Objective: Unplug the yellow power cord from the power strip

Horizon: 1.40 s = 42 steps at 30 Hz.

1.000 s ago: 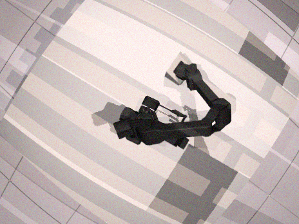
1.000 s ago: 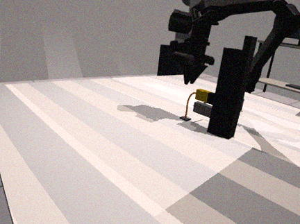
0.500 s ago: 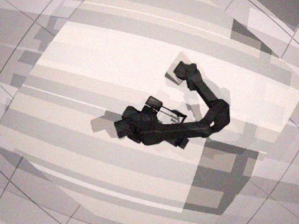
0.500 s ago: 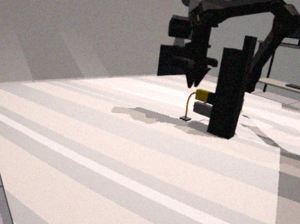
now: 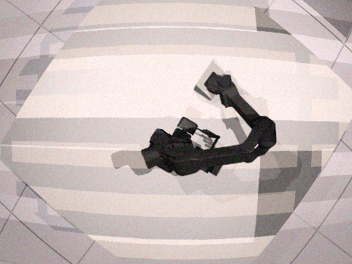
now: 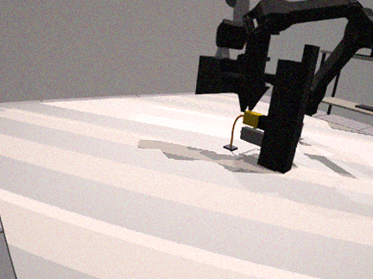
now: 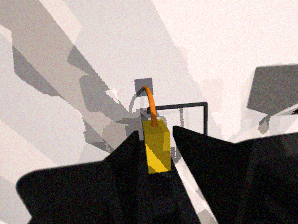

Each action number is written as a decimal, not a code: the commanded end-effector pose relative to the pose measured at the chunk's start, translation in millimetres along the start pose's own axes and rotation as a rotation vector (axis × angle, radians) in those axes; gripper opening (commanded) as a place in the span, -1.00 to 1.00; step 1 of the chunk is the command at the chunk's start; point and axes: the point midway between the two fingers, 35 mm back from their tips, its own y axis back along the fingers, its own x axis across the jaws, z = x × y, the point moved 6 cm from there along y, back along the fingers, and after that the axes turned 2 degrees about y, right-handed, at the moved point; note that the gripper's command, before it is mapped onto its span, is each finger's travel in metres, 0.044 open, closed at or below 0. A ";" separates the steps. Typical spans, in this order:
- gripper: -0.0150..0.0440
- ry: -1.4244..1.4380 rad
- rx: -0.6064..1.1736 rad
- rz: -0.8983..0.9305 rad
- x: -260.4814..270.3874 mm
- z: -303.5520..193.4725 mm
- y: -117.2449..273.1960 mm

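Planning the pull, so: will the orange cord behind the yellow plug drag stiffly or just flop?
Likely fairly stiff: the cord holds a free-standing arch from the plug down to its small floor anchor. It looks thin, so probably little resistance. The gripper is just above the plug.

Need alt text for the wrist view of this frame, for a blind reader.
The end effector is just above the yellow plug, its dark fingers not yet around it. The orange cord arcs from the plug to a small grey square on the pale striped table.
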 end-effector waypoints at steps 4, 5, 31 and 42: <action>0.05 -0.001 0.001 0.006 -1.4 -12.3 1.3; 0.05 -0.001 0.001 0.006 -1.4 -12.6 1.3; -0.49 0.001 0.001 0.000 -0.6 -11.7 -8.7; -0.49 0.001 -0.001 0.002 0.3 1.7 -8.3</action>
